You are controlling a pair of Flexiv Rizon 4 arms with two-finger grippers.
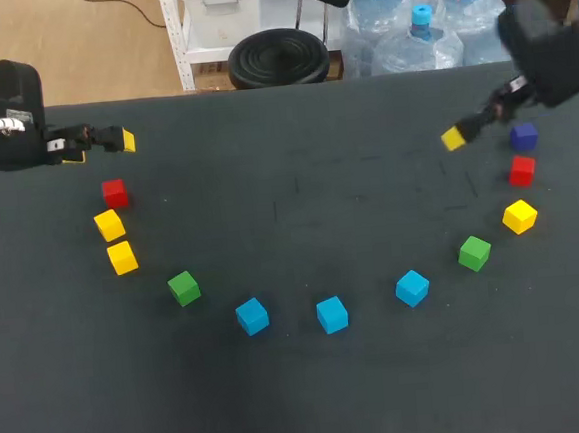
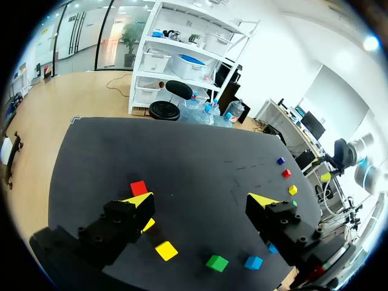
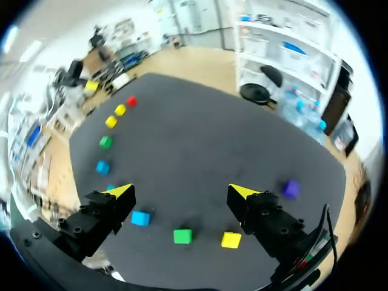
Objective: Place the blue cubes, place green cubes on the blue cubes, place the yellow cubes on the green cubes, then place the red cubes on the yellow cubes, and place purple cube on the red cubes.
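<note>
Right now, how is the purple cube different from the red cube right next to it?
The purple cube is purple, and the red cube beside it is red. The purple cube sits at the end of the curved row, nearer the table's far edge, while the red cube lies between it and a yellow cube. Both look the same size, both rest flat on the table, and neither has anything stacked on it.

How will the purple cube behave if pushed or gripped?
The purple cube looks rigid and flat-faced, so it should slide rather than roll. Squat shape: unlikely to tip. The red cube sits close beside it, so a push that way may bump it.
</note>
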